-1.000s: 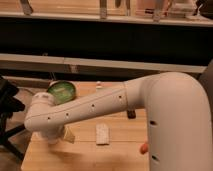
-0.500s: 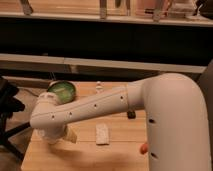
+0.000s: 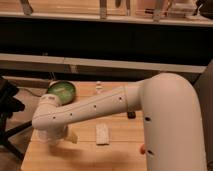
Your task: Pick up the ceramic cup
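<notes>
My white arm reaches from the right across the wooden table (image 3: 120,150) to its left end. My gripper (image 3: 59,137) hangs below the wrist, low over the table's left front part. A pale rounded shape (image 3: 51,138) right under the wrist may be the ceramic cup, but the gripper covers most of it and I cannot tell them apart. The wide green bowl (image 3: 62,90) stands just behind the wrist at the table's back left.
A flat white packet (image 3: 102,134) lies mid-table, right of the gripper. A small white object (image 3: 99,87) stands at the back edge. A small dark object (image 3: 131,115) and an orange bit (image 3: 142,148) lie by the arm. A black stand (image 3: 10,115) is left of the table.
The wrist and gripper have shifted a little to the right and lower over the table's left part. More of the green bowl shows behind the wrist.
</notes>
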Robot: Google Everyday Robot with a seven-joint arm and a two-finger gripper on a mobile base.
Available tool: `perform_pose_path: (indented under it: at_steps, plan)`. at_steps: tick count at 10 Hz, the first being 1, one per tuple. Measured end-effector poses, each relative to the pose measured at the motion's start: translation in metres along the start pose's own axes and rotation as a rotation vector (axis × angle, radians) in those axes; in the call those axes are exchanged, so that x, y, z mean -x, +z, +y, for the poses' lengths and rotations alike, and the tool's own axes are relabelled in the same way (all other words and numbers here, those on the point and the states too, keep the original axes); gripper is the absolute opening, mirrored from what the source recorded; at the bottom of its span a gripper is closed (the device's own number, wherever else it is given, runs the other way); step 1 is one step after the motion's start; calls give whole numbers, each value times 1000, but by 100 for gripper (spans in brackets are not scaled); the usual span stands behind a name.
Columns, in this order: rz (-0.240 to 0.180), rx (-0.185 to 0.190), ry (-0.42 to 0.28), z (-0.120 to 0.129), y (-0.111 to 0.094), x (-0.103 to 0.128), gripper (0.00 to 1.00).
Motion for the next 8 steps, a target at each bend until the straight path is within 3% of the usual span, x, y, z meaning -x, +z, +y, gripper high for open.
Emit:
perform_pose_path:
  at_steps: [7, 8]
  plan:
    - [-7, 2, -11, 1, 12, 3, 79]
    - [-8, 1, -14, 1, 14, 4, 75]
